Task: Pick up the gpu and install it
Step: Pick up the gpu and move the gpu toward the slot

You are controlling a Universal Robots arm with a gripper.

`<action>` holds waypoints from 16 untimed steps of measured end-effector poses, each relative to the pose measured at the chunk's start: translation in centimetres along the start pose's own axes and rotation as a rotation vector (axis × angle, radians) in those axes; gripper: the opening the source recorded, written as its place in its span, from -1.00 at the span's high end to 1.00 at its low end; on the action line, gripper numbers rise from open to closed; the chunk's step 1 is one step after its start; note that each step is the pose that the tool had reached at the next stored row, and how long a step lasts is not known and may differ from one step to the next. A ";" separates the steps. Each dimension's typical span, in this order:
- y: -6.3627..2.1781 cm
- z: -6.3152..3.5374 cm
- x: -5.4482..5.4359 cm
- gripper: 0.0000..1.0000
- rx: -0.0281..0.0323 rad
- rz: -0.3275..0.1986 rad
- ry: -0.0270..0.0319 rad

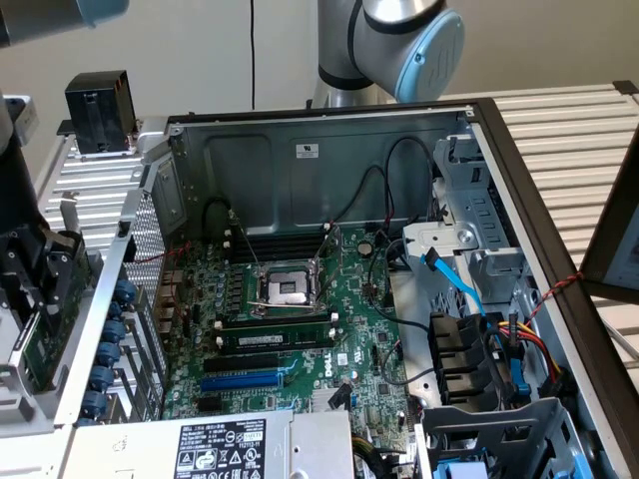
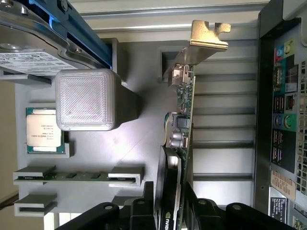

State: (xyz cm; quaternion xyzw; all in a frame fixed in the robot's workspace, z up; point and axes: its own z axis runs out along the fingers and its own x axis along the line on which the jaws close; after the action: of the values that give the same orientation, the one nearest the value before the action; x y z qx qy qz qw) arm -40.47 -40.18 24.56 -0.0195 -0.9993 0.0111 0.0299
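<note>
Found the gpu point(image 2: 185, 110) upright on its edge in the gray tray point(image 2: 144, 158), bracket point(image 2: 207, 36) at the tray's edge. Straddled by the gripper point(image 2: 173, 194); could not tell whether clamped or loose. Risked jamming in the tray under 1 off-centre pull. Could not see its gripper-side end.

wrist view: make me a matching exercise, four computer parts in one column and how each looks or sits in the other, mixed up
Column one
1. gpu
2. cpu
3. memory stick
4. hard drive

Column two
a. square, silvery lid, lying flat
b. silver housing with a white printed label
c. standing on edge, metal bracket at one end
d. long and thin, green with dark chips

Pairs: 1-c, 2-a, 3-d, 4-b
</note>
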 end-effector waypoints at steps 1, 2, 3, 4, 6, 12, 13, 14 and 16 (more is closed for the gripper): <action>0.00 0.00 0.0 0.28 -0.0003 0.006 0.0001; 0.00 -0.01 0.0 0.28 -0.0005 0.010 0.0002; 0.00 0.00 0.0 0.28 -0.0008 0.012 0.0003; -0.03 -0.01 -0.1 0.28 -0.0008 0.013 0.0004; -0.09 -0.02 -0.3 0.28 -0.0007 0.014 0.0008; -0.12 -0.01 -0.4 0.28 -0.0024 0.016 0.0010; -0.12 -0.01 -0.4 0.28 -0.0032 0.018 0.0011; -0.13 -0.02 -0.4 0.28 -0.0042 0.023 0.0014; -0.14 -0.02 -0.4 0.28 -0.0071 0.035 0.0019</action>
State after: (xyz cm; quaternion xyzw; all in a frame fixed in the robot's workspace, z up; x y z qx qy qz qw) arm -40.09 -40.33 24.57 -0.0373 -0.9988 0.0081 0.0306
